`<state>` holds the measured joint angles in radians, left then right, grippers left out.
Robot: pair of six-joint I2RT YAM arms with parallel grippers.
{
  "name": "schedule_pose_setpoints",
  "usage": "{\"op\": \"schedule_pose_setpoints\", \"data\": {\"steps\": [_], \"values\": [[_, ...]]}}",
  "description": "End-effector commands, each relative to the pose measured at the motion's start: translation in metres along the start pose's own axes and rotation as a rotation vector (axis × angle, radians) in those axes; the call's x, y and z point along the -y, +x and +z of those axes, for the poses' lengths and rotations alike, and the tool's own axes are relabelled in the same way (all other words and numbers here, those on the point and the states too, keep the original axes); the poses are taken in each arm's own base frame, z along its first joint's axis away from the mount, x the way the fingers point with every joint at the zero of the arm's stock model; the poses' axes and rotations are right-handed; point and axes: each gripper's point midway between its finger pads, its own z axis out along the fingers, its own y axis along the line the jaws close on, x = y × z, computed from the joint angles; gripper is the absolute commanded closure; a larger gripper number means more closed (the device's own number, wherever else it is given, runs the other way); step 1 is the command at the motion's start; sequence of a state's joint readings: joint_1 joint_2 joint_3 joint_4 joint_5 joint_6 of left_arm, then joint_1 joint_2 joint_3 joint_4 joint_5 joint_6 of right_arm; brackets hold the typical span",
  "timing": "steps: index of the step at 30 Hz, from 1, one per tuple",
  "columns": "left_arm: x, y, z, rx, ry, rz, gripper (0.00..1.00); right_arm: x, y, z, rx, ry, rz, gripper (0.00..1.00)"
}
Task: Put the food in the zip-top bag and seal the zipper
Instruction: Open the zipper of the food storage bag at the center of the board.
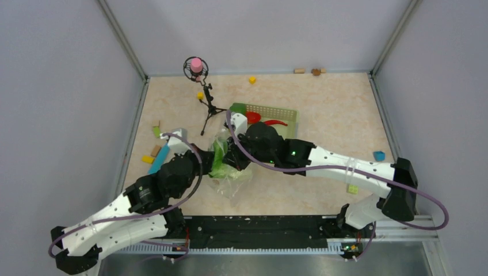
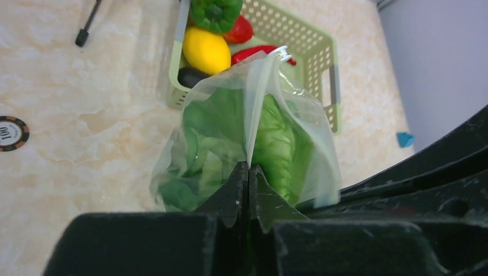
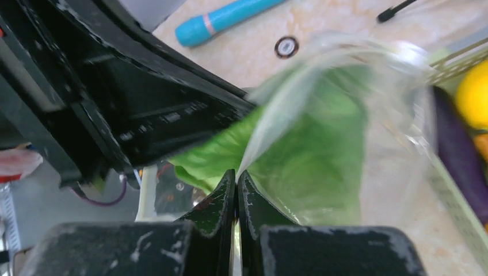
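Fingers of left gripper (image 2: 248, 172) and right gripper (image 3: 236, 178) clamp zip-top bag (image 2: 319, 167) | cabbage (image 2: 213, 138) inside | basket (image 2: 332, 86) with lemon (image 2: 206, 50) just behind

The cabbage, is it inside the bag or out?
Inside. The cabbage shows green through the clear bag, pinched by the left gripper and right gripper; lemon and pepper sit in the basket.

One overhead view from behind; both wrist views close on the bag (image 2: 230, 132).

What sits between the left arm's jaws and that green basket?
The clear zip-top bag, with the green cabbage inside it. The left wrist view shows it standing up from the shut jaws, with the basket just behind.
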<state>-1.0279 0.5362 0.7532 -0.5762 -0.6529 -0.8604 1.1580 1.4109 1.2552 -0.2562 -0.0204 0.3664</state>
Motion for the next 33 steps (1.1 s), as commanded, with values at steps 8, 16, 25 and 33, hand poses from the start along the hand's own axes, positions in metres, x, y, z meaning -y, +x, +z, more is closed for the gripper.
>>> {"op": "schedule_pose_setpoints", "data": {"steps": [8, 16, 25, 33], "values": [[0.034, 0.008, 0.007, -0.064, 0.091, -0.03, 1.0, -0.024, -0.033, -0.017, 0.176, -0.119, -0.018, 1.0], [-0.047, -0.029, -0.024, 0.125, -0.165, -0.076, 1.0, 0.1, 0.012, -0.087, 0.239, 0.438, 0.114, 1.0], [-0.029, -0.027, -0.025, 0.106, -0.04, -0.068, 1.0, 0.072, 0.005, -0.088, 0.281, 0.248, 0.04, 1.0], [0.023, -0.001, -0.002, -0.025, 0.105, 0.05, 1.0, 0.032, -0.01, -0.046, 0.267, 0.036, -0.005, 1.0]]}}
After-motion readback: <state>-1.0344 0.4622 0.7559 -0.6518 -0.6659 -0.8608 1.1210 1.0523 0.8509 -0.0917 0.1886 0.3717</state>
